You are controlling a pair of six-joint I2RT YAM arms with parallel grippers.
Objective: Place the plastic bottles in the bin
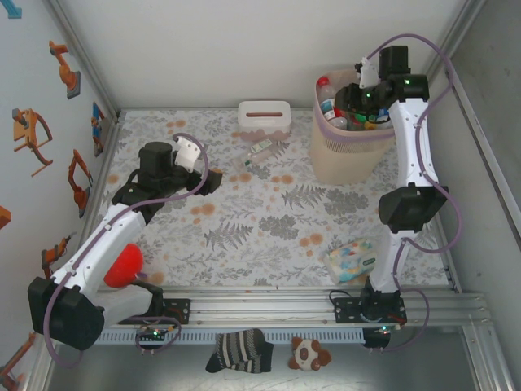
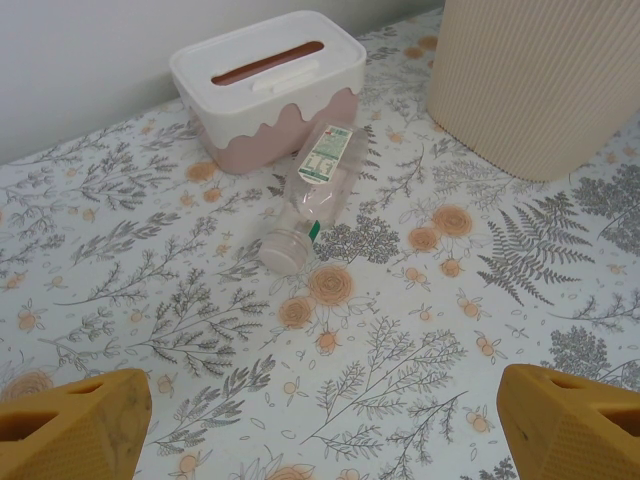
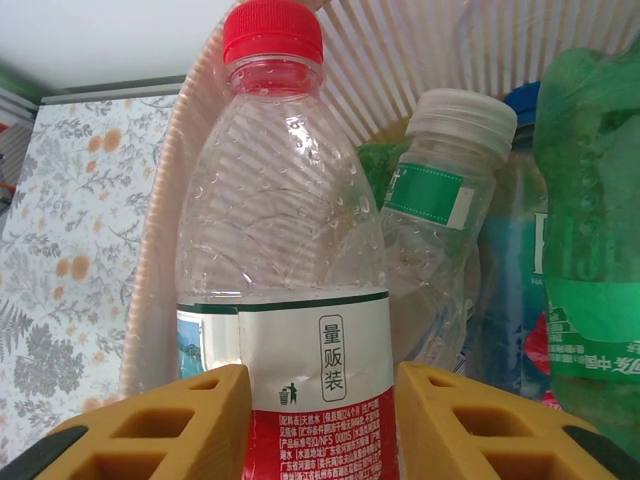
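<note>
Clear plastic bottle with a red cap [image 3: 285,250] stands in the tall pale pink plastic bin [image 1: 350,159] among other bottles [image 3: 445,230], pinched by the right fingers [image 3: 180,420]. Another clear bottle [image 2: 315,195] lies on the floral table [image 2: 150,300] beyond the spread left fingers [image 2: 70,420].

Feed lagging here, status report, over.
Left end effector open, empty. Right end effector shut on red-capped bottle inside bin. Loose bottle lying by tissue box, path clear.
</note>
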